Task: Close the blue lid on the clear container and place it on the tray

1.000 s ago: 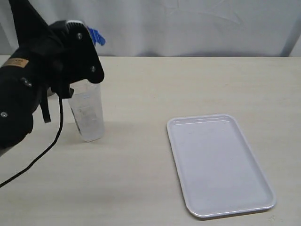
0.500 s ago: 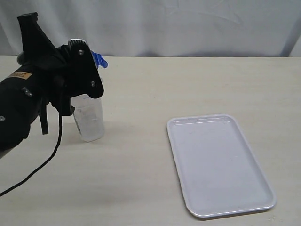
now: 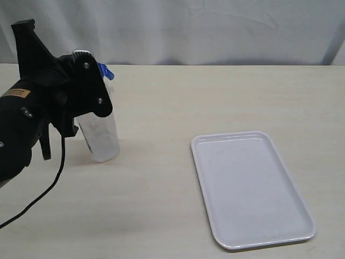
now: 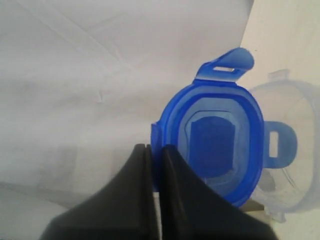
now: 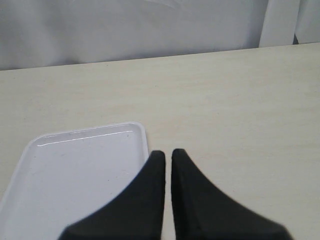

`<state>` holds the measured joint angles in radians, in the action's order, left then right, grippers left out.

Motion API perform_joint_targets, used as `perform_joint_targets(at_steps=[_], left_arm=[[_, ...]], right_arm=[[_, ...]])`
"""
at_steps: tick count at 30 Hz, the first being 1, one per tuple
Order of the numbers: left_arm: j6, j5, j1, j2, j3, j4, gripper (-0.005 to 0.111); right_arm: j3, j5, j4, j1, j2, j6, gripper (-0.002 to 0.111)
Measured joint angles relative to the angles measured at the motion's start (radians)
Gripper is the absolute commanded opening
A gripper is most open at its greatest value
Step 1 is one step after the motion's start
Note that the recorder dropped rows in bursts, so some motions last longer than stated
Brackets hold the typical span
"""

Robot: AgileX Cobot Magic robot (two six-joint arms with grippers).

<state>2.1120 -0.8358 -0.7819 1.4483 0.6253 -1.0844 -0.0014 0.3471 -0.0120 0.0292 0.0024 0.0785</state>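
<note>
Beige, faintly grained table top (image 3: 161, 216) fills the scene, matt and evenly lit. Nearest the camera, right of centre, the white tray (image 3: 253, 189) lies flat on it, its low rim rounded at the corners. The right gripper (image 5: 168, 156) hangs above the table just beside one corner of the tray, its black jaws pressed together and gripping nothing. Farther back on the left, the clear container (image 3: 103, 140) stands on the table, well apart from the tray, its mouth uncovered. The left gripper (image 4: 154, 152) is clenched on the edge of the blue lid (image 4: 215, 145). The lid is held tilted beside the container's rim with one snap tab raised. Whether lid and rim touch cannot be told. A black cable (image 3: 51, 181) hangs from the left arm towards the near edge. Behind the table's far edge, a pale grey, creased cloth backdrop (image 3: 215, 32) closes off the room.
</note>
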Motion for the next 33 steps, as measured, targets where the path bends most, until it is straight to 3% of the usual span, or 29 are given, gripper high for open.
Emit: perform_joint_targets(at_steps=[17, 33], left_arm=[[0.000, 0.109, -0.001, 0.000, -0.013, 0.026, 0.000], [0.000, 0.056, -0.001, 0.000, -0.013, 0.060, 0.000]], right_arm=[[0.000, 0.000, 0.000, 0.000, 0.000, 0.000, 0.005], [0.000, 0.000, 0.000, 0.000, 0.000, 0.000, 0.005]])
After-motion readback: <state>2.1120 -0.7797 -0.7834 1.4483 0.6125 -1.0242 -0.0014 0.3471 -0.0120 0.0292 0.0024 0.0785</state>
